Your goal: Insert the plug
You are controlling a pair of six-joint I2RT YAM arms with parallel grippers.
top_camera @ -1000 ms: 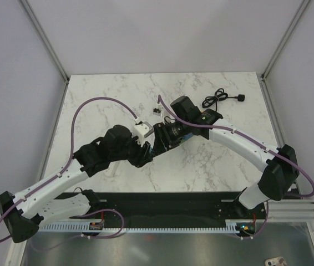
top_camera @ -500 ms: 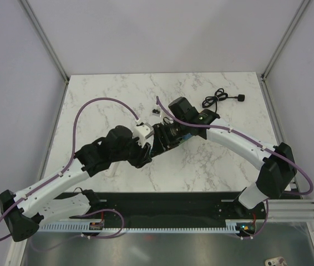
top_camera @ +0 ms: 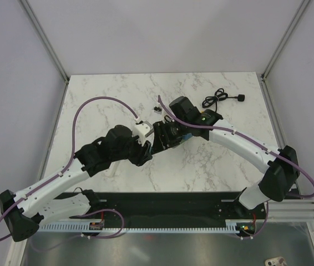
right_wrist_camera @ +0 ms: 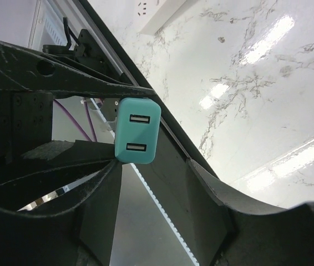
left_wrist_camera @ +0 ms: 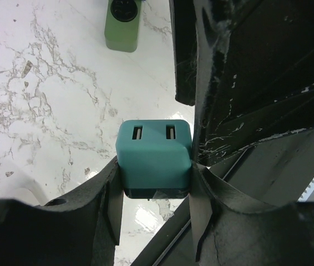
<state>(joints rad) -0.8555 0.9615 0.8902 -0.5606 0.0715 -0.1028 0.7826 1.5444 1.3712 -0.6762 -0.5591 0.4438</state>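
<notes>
Left gripper point(left_wrist_camera: 155, 169) is clamped on the teal charger plug point(left_wrist_camera: 154, 147) — fingers squeezing its two sides, slotted face clear of the tips. Right gripper point(right_wrist_camera: 154, 166) has its jaws partly apart, gripping nothing — plug sits just beyond one fingertip point(right_wrist_camera: 110, 172).

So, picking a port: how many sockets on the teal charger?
2 on the teal charger: upper socket, lower socket in the right wrist view; other faces hidden.
</notes>
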